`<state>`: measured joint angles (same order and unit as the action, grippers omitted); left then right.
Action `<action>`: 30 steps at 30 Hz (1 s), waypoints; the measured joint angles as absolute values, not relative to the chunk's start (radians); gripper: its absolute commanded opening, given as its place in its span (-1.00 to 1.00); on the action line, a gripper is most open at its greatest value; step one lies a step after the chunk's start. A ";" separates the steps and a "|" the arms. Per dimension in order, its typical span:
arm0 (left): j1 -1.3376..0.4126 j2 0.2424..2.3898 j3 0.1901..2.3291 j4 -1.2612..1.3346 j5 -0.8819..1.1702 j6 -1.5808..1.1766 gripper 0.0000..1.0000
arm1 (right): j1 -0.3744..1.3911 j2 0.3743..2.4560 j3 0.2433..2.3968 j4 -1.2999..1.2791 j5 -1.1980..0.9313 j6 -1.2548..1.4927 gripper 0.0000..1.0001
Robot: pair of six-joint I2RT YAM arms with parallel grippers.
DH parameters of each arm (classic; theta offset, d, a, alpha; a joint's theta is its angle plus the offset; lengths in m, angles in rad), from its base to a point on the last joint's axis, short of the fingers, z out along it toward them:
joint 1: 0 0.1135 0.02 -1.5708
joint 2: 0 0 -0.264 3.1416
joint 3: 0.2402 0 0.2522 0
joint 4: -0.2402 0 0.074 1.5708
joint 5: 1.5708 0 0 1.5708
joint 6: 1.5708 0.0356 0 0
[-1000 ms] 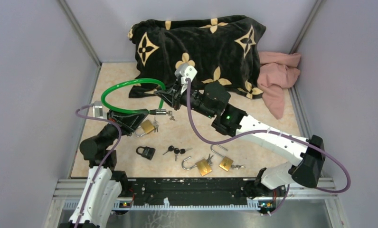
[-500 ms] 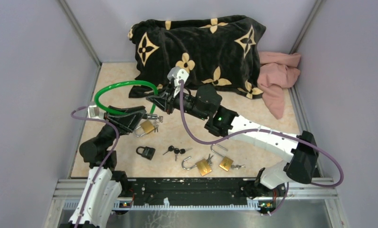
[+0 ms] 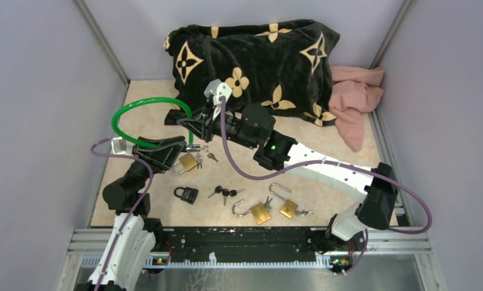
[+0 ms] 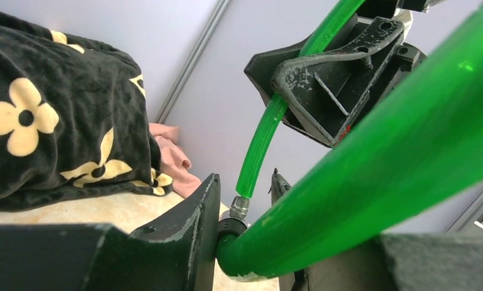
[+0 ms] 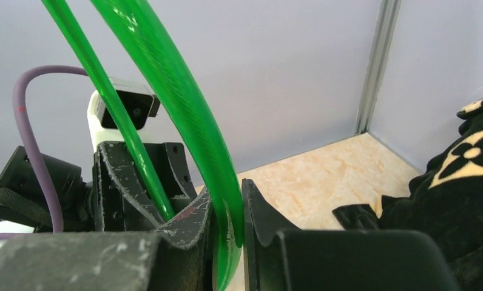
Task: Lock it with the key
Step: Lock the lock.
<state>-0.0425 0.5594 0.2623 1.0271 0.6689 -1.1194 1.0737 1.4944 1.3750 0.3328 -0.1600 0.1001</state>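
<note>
Two-handed work: the left gripper (image 3: 178, 144) is opening around the green cable lock (image 3: 147, 103) near its end, and the right gripper (image 3: 192, 123) pinches the cable beside it, likely steadying the loop for the key.

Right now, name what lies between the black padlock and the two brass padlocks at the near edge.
A bunch of black-headed keys lies between the black padlock and the brass padlocks, shown in the top external view.

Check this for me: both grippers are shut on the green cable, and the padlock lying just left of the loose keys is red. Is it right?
Not quite: the padlock is black, not red, as the top external view shows. The rest is only half right: the right gripper is shut on the green cable, but the left gripper is opening around it.
</note>
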 measured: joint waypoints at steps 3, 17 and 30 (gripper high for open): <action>-0.044 0.559 0.261 1.065 0.679 -1.116 0.19 | 1.077 1.508 1.400 0.324 -0.161 0.097 -1.00; -0.058 0.552 0.272 1.070 0.796 -0.916 -1.00 | 1.097 1.520 1.440 0.282 -0.162 0.059 -1.00; -0.062 0.551 0.278 1.079 0.708 -1.005 -1.00 | 1.104 1.519 1.457 0.238 -0.182 0.017 -1.00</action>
<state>-0.0616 0.5514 0.2783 1.0790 0.7078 -1.0050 1.1042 1.5188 1.4570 0.2379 -0.1822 0.0174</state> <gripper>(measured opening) 0.559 0.128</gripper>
